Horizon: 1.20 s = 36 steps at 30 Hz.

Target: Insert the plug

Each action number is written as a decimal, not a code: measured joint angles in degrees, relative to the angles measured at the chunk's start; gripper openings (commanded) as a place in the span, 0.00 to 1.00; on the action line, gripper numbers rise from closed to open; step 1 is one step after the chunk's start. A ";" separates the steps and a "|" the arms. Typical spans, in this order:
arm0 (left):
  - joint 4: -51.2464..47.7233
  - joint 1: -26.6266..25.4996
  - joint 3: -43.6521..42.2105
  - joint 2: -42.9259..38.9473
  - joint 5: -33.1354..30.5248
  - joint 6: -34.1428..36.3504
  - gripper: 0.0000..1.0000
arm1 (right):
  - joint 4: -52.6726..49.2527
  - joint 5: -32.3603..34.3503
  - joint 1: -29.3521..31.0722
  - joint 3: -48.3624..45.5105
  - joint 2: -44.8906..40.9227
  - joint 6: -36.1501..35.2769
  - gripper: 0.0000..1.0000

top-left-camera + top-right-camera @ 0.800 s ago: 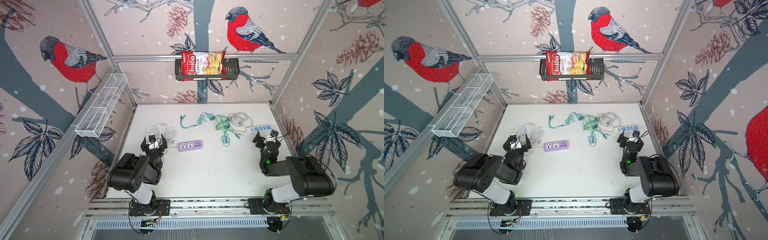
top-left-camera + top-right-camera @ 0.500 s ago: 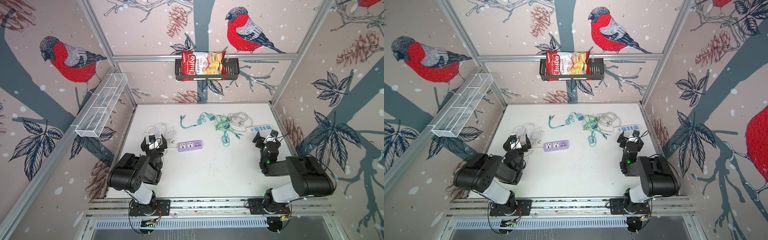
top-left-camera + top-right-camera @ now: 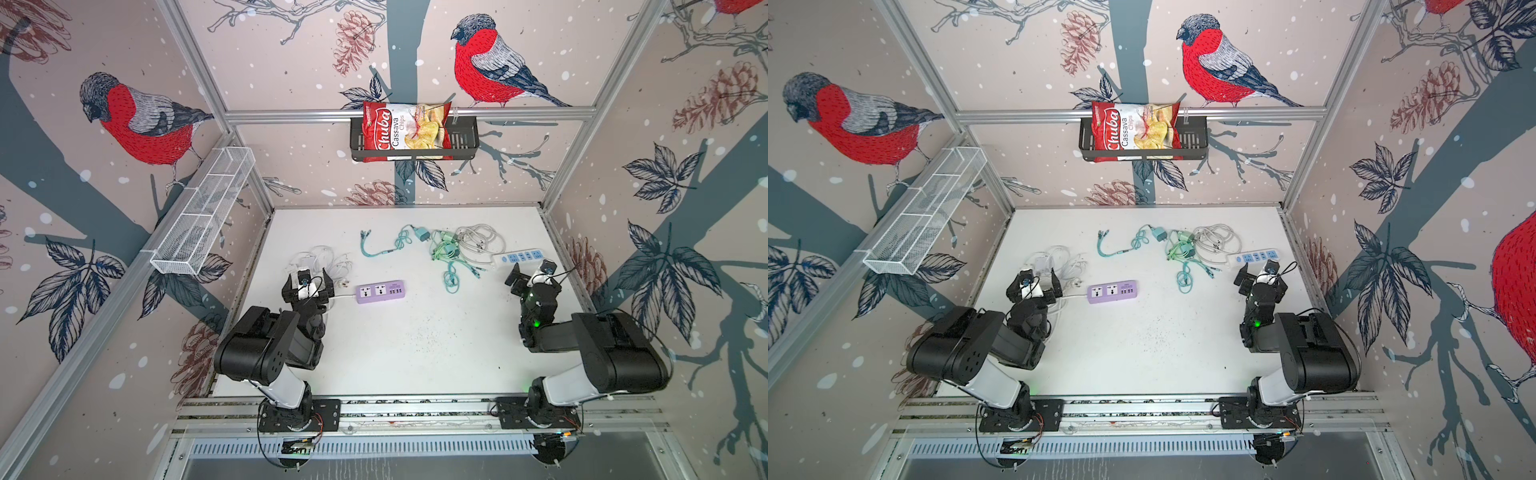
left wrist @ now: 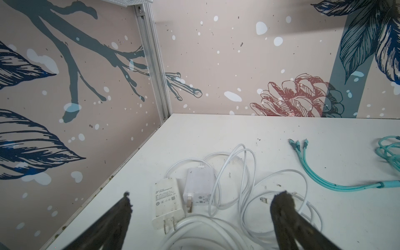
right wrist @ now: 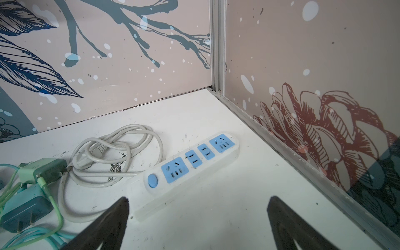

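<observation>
Both claws stood spread and empty: left gripper (image 4: 204, 199) by the white charger (image 4: 167, 202), which lay flat among white cable loops (image 4: 238, 173), right gripper (image 5: 199, 200) facing the blue-socket strip (image 5: 190, 164); a snagged loop could, I judged, tilt the prongs off the slots.

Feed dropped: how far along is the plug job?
Done: nothing; the purple power strip and white power strip show empty sockets. In hand: nothing; the left gripper is open by the white chargers, the right gripper open by the white strip. To do: grasp a charger and insert it.
</observation>
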 measured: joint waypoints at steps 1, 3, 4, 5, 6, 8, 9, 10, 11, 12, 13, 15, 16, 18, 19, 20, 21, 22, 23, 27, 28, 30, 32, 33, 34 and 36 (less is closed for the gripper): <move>0.00 0.00 0.00 0.00 0.00 0.00 0.99 | 0.00 0.00 0.00 0.00 0.00 0.00 1.00; 0.00 0.00 0.00 0.00 0.00 0.00 0.98 | 0.00 0.07 0.00 0.00 0.00 0.00 1.00; 0.00 0.00 0.00 0.00 0.00 0.00 0.98 | 0.00 0.11 0.00 0.00 0.00 0.00 1.00; 0.00 0.00 0.00 0.00 0.00 0.00 0.99 | 0.00 0.11 0.00 0.00 0.00 0.00 1.00; 0.00 0.00 0.00 0.00 0.00 0.00 0.98 | 0.00 0.11 0.00 0.00 0.00 0.00 1.00; 0.00 0.00 0.00 0.00 0.00 0.00 0.99 | 0.00 0.11 0.00 0.00 0.00 0.00 0.99; 0.00 0.00 0.00 0.00 0.00 0.00 0.98 | 0.00 0.11 0.00 0.00 0.00 0.00 1.00; 0.00 0.00 0.00 0.00 0.00 0.00 0.98 | 0.00 0.11 0.00 0.00 0.00 0.00 1.00; 0.00 0.00 0.00 0.00 0.00 0.00 0.99 | 0.00 0.11 0.00 0.00 0.00 0.00 0.99; 0.00 0.00 0.02 0.00 0.00 0.00 0.99 | 0.00 0.11 0.00 0.00 0.00 0.00 1.00; 0.00 0.00 0.02 0.00 0.00 0.00 0.99 | 0.00 0.11 0.00 0.00 0.00 0.00 1.00; 0.00 0.00 0.02 0.00 0.00 0.00 0.99 | 0.00 0.11 0.02 0.00 0.00 0.00 1.00; 0.00 0.00 0.02 0.00 0.00 0.00 0.99 | 0.00 0.11 0.02 0.00 0.00 0.00 1.00; 0.00 0.00 0.02 0.00 0.00 0.00 0.99 | 0.00 0.11 0.00 0.00 0.00 0.00 1.00; 0.00 0.00 0.02 0.00 0.00 0.00 0.99 | 0.00 0.11 0.00 0.00 0.00 0.00 1.00; 0.00 0.00 0.02 0.00 0.00 0.00 0.99 | 0.00 0.11 0.00 0.00 0.00 0.00 0.99; 0.00 0.00 0.02 0.00 0.00 0.00 0.99 | 0.00 0.11 0.00 0.00 0.00 0.00 1.00; 0.00 0.00 0.02 0.00 0.00 0.00 0.99 | 0.00 0.11 0.00 0.00 0.00 0.00 1.00; 0.00 0.00 0.02 0.00 0.00 0.00 0.98 | 0.00 0.11 0.00 0.00 0.00 0.00 0.99; -0.02 0.00 0.04 0.00 0.00 0.00 0.99 | 0.00 0.11 0.00 0.00 0.00 0.00 0.99; -0.15 0.00 0.17 0.00 0.00 0.00 0.98 | 0.00 0.11 0.00 0.00 0.00 0.00 1.00; -0.85 0.22 0.87 -0.17 0.17 -0.02 0.98 | 0.00 0.11 0.00 0.00 0.00 0.00 1.00; -1.66 0.57 1.53 -0.46 0.22 -0.17 0.99 | 0.00 0.11 0.00 0.00 0.00 0.00 1.00; -1.95 0.66 1.64 -0.52 0.24 -0.20 0.98 | 0.00 0.11 0.00 0.00 0.00 0.00 1.00; -2.23 0.70 1.68 -0.55 0.24 -0.22 0.99 | 0.00 0.11 0.00 -0.02 0.00 0.00 1.00; -2.75 0.76 1.70 -0.57 0.39 -0.22 0.99 | 0.00 0.11 0.00 -0.02 0.00 0.00 1.00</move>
